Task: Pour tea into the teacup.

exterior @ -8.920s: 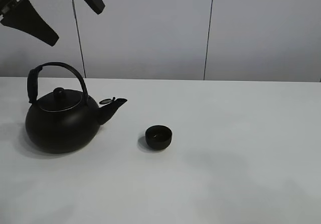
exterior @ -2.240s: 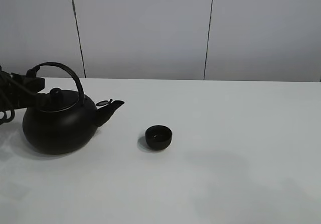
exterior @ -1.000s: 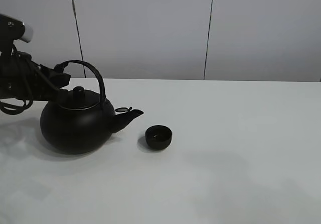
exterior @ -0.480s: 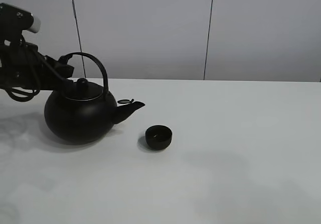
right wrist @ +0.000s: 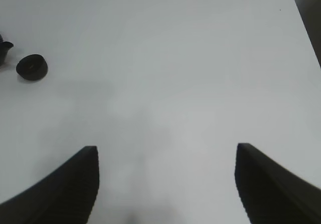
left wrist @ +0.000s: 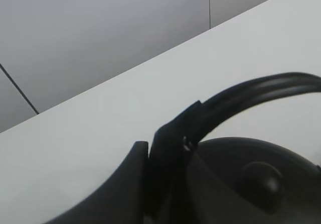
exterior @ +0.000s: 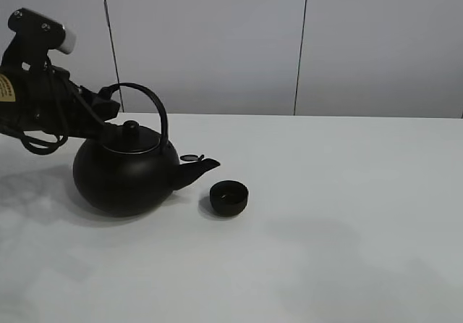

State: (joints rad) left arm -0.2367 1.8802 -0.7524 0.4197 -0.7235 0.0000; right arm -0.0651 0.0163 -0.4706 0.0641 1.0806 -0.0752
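The small black teacup (exterior: 228, 198) stands on the white table (exterior: 347, 214). The big black kettle (exterior: 126, 177) is just left of it, its spout (exterior: 200, 168) pointing at the cup and ending short of its rim. My left gripper (exterior: 107, 100) is shut on the left end of the kettle's arched handle (exterior: 148, 98). In the left wrist view the handle (left wrist: 235, 98) runs out from between the fingers (left wrist: 125, 184), above the lid knob (left wrist: 261, 180). My right gripper (right wrist: 165, 184) is open and empty over bare table, with the teacup (right wrist: 31, 67) far off. The right gripper is outside the exterior high view.
A grey panelled wall (exterior: 304, 40) stands behind the table. The table's right edge and far corner (right wrist: 296, 13) show in the right wrist view. The left arm's cables (exterior: 36, 138) hang beside the kettle.
The left gripper came down, closed on the kettle's handle and carried the kettle right; in the last half second the spout moved closer to the teacup. The teacup has not moved.
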